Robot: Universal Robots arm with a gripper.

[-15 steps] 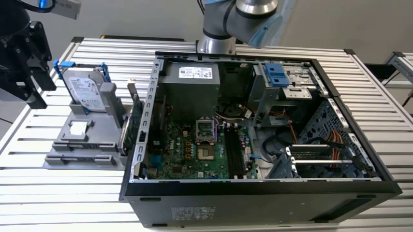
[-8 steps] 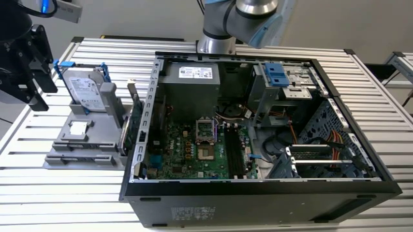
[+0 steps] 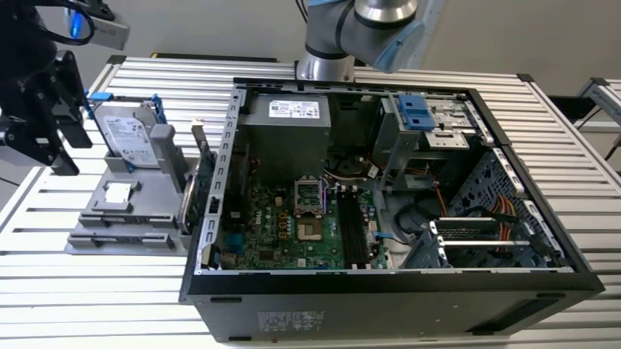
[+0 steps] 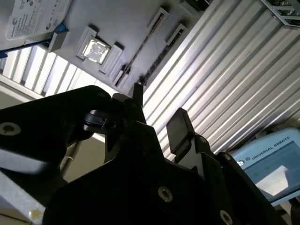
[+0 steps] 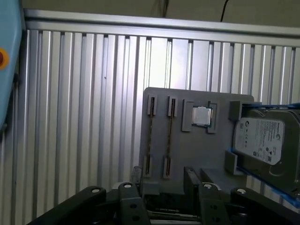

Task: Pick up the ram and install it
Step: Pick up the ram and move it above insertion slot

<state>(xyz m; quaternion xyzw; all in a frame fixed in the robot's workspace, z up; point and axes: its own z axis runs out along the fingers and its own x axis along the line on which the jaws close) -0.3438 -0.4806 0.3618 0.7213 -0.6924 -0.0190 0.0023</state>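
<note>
The black gripper [image 5: 163,172] looms nearest in both wrist views, its two fingers [image 5: 191,178] spread apart with nothing between them. Beyond the fingers a gray holder [image 5: 187,150] lies on the ribbed metal table [image 5: 84,117]. The ram [image 5: 149,136] stands on edge in one long slot of that holder, caught by a clip at each end and clear of the fingers. A second slim strip [image 5: 168,136] stands in the slot just beside it. Next along the holder a square silver chip [image 5: 202,116] sits in its recess, and past that a silver hard drive [image 5: 262,138] with blue clips leans upright.

In the exterior view the gripper hangs at the far side of the exterior view's left, beside the hard drive and apart from the holder's near end. An upright green circuit card [image 3: 203,193] stands between the holder and an open computer case [image 3: 388,305], which takes the near middle of the scene. Inside the case a green motherboard [image 3: 272,233] lies flat, with long dark slots [image 3: 354,225] just to the exterior view's right of its processor socket [image 3: 308,200]. The arm [image 3: 383,18], silver with pale blue caps, rises at the far side of the case.
</note>
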